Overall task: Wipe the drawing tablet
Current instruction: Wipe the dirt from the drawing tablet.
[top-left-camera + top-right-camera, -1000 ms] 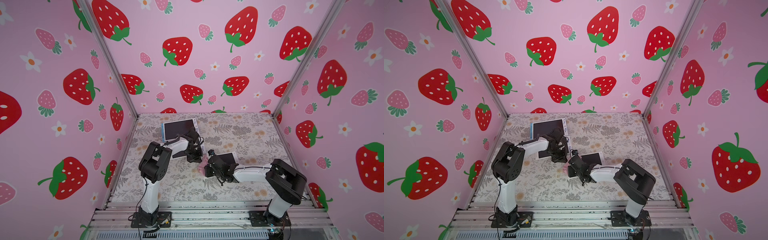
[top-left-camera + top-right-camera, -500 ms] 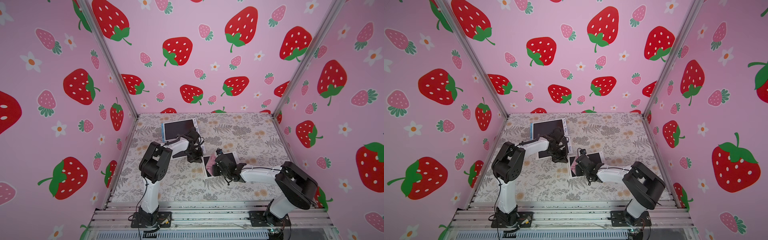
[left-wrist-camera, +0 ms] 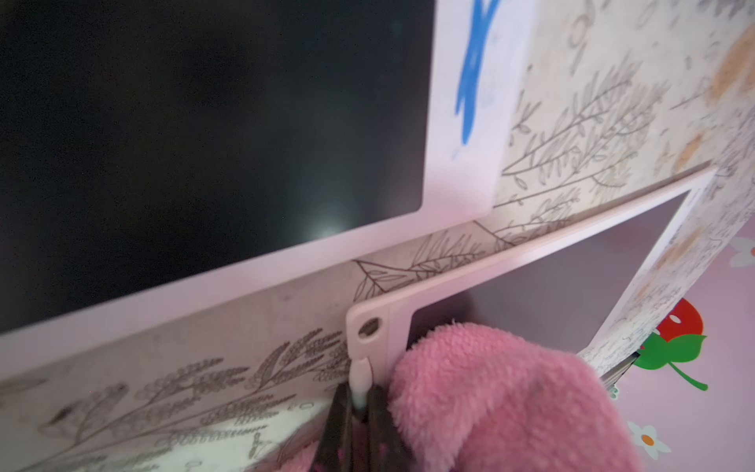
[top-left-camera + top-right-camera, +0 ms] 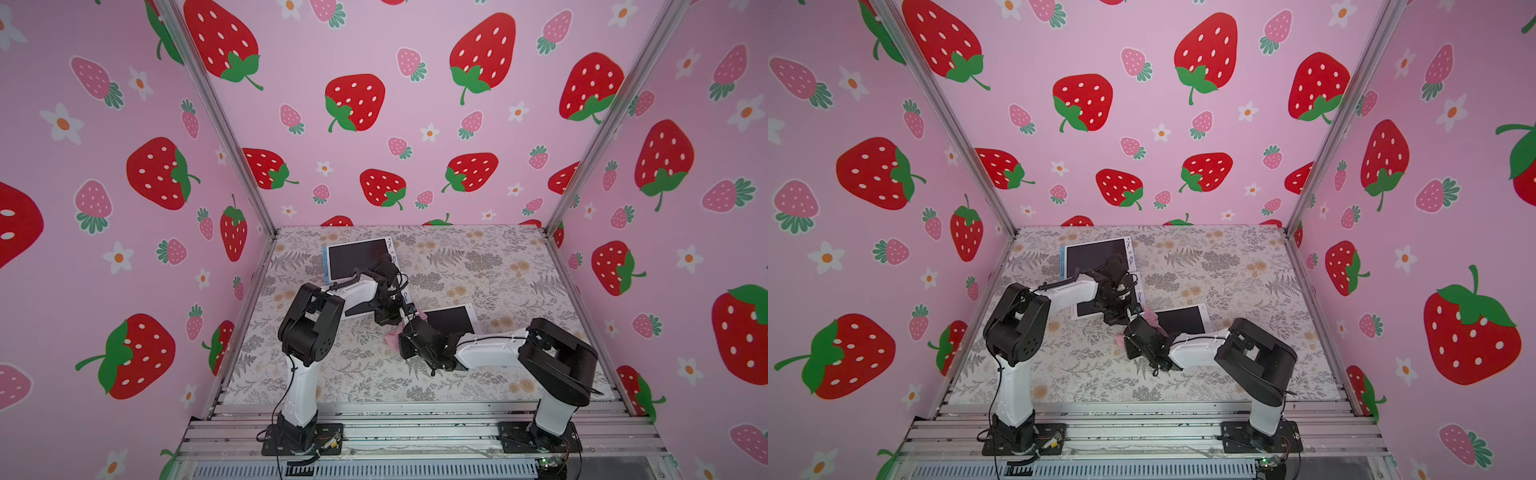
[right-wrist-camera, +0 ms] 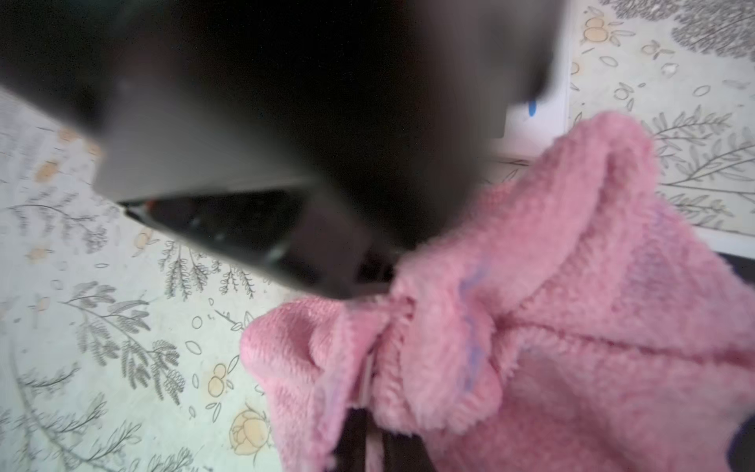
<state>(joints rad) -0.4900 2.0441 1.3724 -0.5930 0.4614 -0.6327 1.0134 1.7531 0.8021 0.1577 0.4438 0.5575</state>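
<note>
The small drawing tablet lies flat mid-table, a dark screen in a white frame. In the left wrist view its holed corner shows. My left gripper is shut on a slim white piece at that tablet's edge, just below the corner. A fluffy pink cloth is bunched at the tablet's left end. My right gripper is shut on it, its fingers buried in the folds. In both top views the two grippers meet at that end, with the left gripper against the right gripper.
A larger tablet with blue scribbles on its white frame lies just beyond the small one, under my left arm. Another dark tablet sits at the back left. The left gripper's blurred dark body fills much of the right wrist view.
My right gripper swept the cloth rightward over the small tablet's screen, then came back to its left end. The left arm has held still.
</note>
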